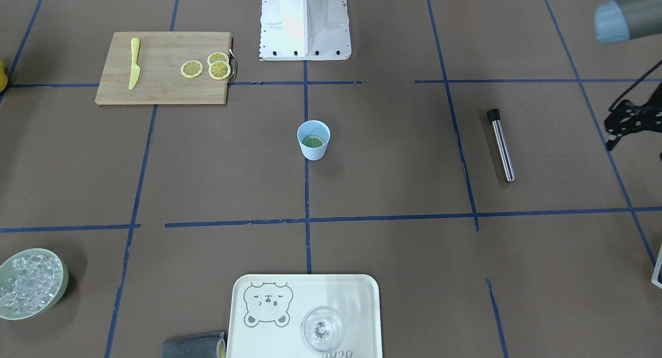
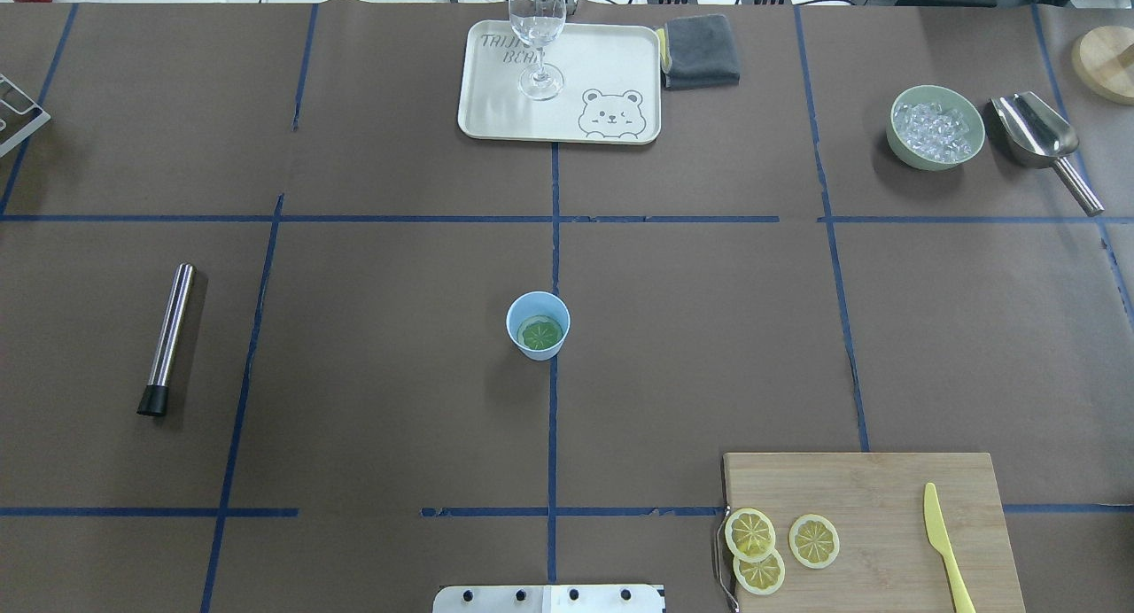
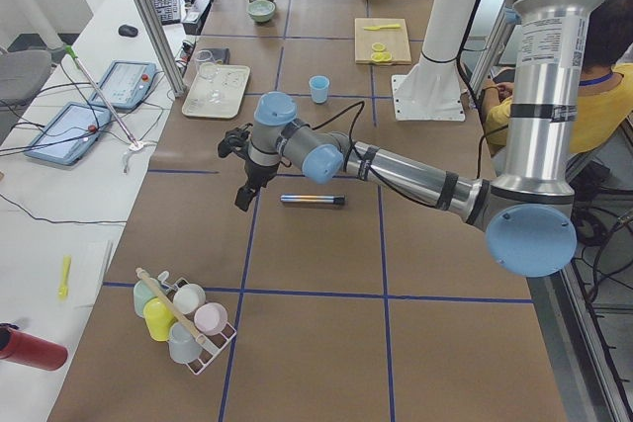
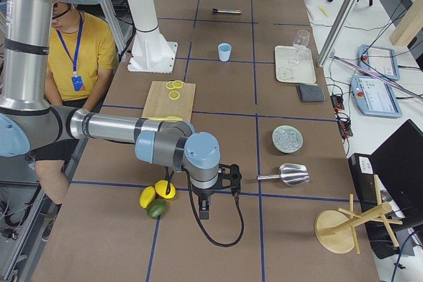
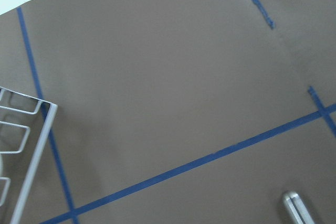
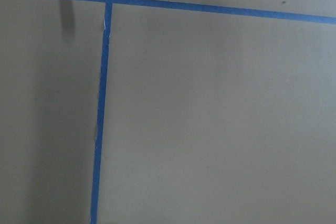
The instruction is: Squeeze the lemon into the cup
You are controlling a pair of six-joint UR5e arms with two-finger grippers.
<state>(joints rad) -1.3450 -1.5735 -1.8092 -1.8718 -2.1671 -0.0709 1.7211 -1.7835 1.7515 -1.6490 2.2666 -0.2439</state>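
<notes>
Thin yellow toy lemon slices [image 2: 750, 534] on the near-right wooden board [image 2: 886, 480] seem light, stiff and slick, so pinch across the rim; the left gripper [image 3: 240, 197] and right gripper [image 4: 204, 211] are both parted.

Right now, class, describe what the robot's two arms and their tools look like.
The left arm and right arm are silver-grey tubes with light-blue joint caps. The left tool and right tool are black, each trailing a black cable.

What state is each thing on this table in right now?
Cup, upright, a greenish slice in it.
Lemon slices, three flat on the board, two overlapping.
Knife, flat on the board.
Wine glass, upright on tray, looks empty.
Bowl, full of ice.
Metal rod, lying on its side.
Left gripper, open.
Right gripper, open too.
</notes>
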